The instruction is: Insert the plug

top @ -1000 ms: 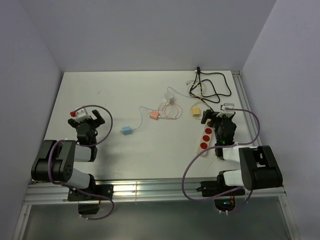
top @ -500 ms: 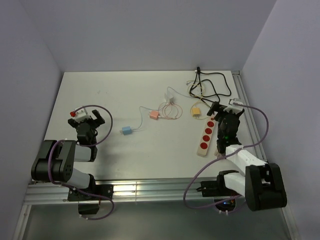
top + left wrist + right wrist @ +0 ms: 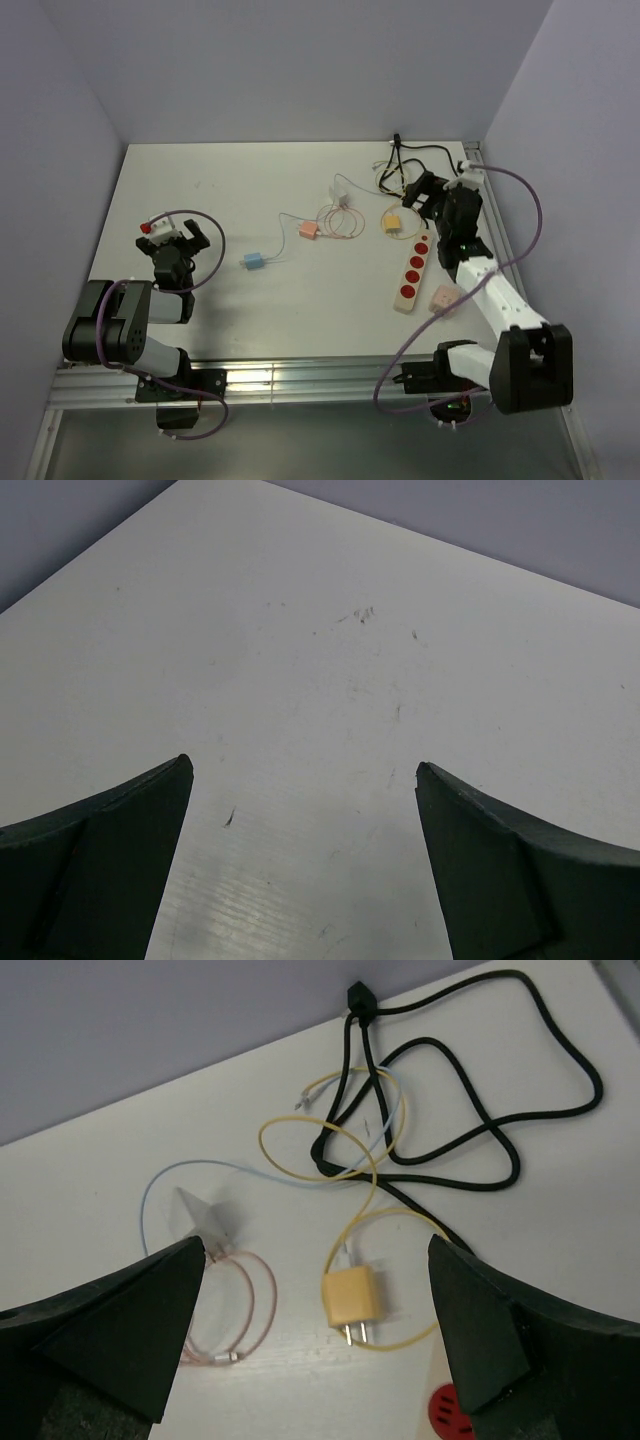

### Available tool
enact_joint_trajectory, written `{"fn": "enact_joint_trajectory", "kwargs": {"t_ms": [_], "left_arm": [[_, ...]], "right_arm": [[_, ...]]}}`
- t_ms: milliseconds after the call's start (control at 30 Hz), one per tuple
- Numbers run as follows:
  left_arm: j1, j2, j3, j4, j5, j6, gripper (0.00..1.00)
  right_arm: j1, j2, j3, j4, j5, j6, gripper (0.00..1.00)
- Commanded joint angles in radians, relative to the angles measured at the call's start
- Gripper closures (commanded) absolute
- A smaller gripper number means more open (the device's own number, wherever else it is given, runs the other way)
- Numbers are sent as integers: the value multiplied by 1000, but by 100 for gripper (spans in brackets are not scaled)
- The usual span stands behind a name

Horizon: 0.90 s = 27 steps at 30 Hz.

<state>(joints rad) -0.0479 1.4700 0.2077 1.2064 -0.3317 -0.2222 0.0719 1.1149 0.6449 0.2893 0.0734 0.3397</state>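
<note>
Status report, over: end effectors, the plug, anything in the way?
Status: left end effector open over table; right end effector open above yellow plug. Plug ungrasped, near power strip. Black cable tangled behind.

right arm [image 3: 493, 297] outstretched, fingers [image 3: 110, 1330] spread wide

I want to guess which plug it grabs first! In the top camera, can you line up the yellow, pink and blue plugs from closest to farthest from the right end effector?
1. The yellow plug, just left of the right end effector.
2. The pink plug, in the middle of the table.
3. The blue plug, farthest left.
</note>
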Motion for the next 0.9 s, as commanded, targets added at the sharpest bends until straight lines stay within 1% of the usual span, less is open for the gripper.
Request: {"fn": "enact_joint_trajectory", "kwargs": {"t_ms": [0,67,133,200,267,300,333,367,400,433,467,500,567,600,633,667,700,733,800,833,867], "left_arm": [[2,-11,21,41,-12,18,0],[2,-11,21,41,-9,18,0],[2,-11,21,41,-9,18,1],[2,-14,19,44,-9,18,1],[2,-46,9,53,-23,26,0],[-1,-83,13,-8,-4,27,1],[-6,-150,54,-101,-4,23,0],[-7,-167,82,-237,-16,14,1],[-7,-181,114,-331,-65,-33,1],[-10,-200,174,-403,-91,-72,1],[-10,-209,199,-466,-128,-119,1],[-12,-224,220,-605,-153,-219,0],[-24,-293,255,-686,-200,-264,0],[-52,-324,257,-726,-211,-319,1],[-64,-408,254,-740,-207,-345,1],[-73,-453,249,-754,-190,-377,0],[-76,-500,251,-806,-164,-446,0],[-76,-586,259,-842,-146,-477,1],[-78,-658,295,-910,-80,-540,1],[-78,-716,308,-965,-52,-542,1],[-78,-741,320,-993,13,-537,1]], "right_arm": [[5,132,200,-225,-21,79,1],[9,204,272,-263,-61,59,0],[11,252,339,-282,-66,45,0],[14,333,386,-355,-67,32,0],[19,419,469,-438,-103,18,0],[23,443,492,-459,-84,1,1],[31,465,527,-479,-75,-10,2],[38,503,541,-510,-75,-21,2],[57,525,558,-522,-51,-34,3],[63,545,588,-539,-34,-36,4],[71,580,601,-567,-31,-39,5],[83,595,611,-576,-29,-47,7],[92,637,633,-598,-5,-53,8],[97,651,641,-611,8,-59,8],[101,666,660,-625,15,-62,8],[101,695,671,-650,9,-76,9],[103,707,680,-657,8,-82,10],[103,721,697,-668,9,-85,11],[103,750,710,-691,19,-94,13],[103,767,722,-694,20,-96,14],[103,772,726,-700,22,-105,14]]}}
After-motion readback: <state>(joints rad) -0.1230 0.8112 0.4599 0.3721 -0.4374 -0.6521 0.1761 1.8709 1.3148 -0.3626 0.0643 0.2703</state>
